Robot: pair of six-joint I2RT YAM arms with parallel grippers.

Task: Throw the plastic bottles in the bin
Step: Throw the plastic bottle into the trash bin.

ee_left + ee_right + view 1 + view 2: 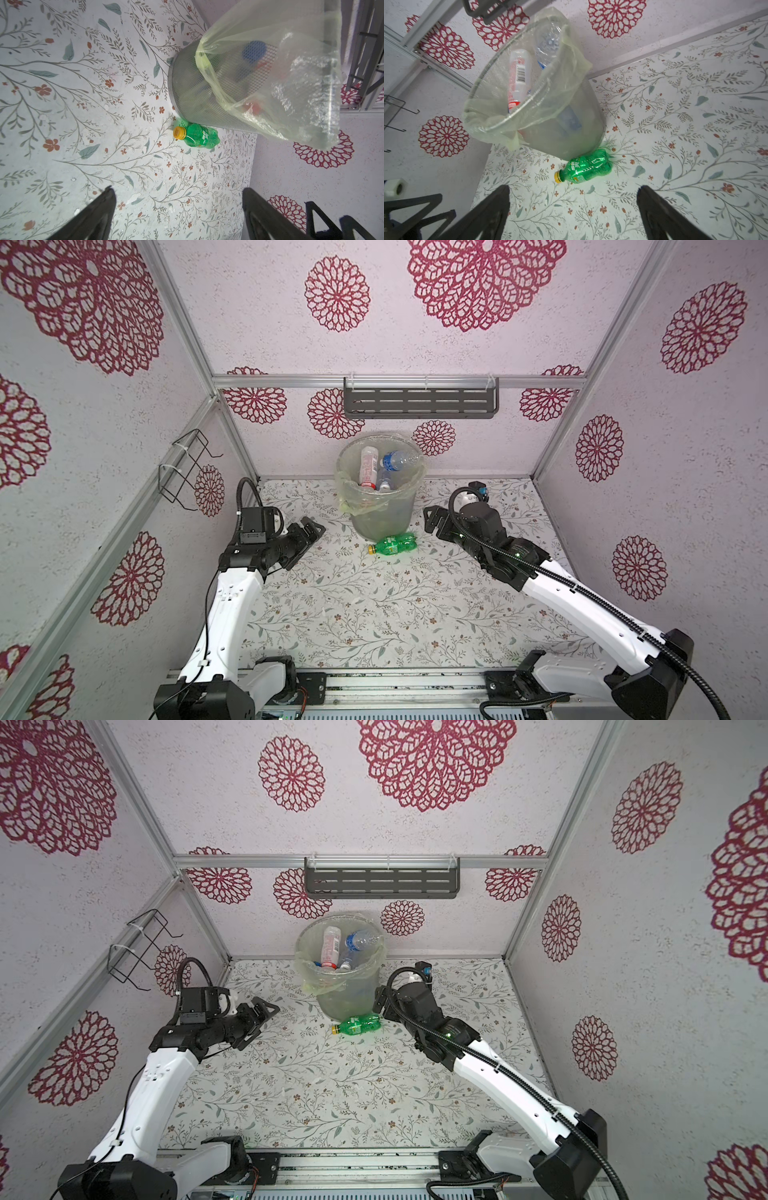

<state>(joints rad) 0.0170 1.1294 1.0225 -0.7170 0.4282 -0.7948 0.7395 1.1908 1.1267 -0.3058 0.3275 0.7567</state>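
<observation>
A green plastic bottle (pixel 392 544) (pixel 357 1024) with a yellow cap lies on its side on the floral table, against the foot of the bin (pixel 382 518) (pixel 349 998). The mesh bin is lined with a yellowish bag and holds several plastic bottles, among them a white one with a red label (pixel 368 468) and a clear one with a blue label (pixel 395 460). My left gripper (pixel 313 539) (pixel 177 190) hovers open to the bin's left. On the bin's right, my right gripper (pixel 428 522) (pixel 573 187) is open, with the green bottle (pixel 585 168) well below its fingers. Both are empty.
A dark slotted shelf (pixel 419 400) hangs on the back wall above the bin. A black wire rack (pixel 187 468) is fixed to the left wall. Patterned walls close the table in on three sides; the arms' bases sit along the front rail.
</observation>
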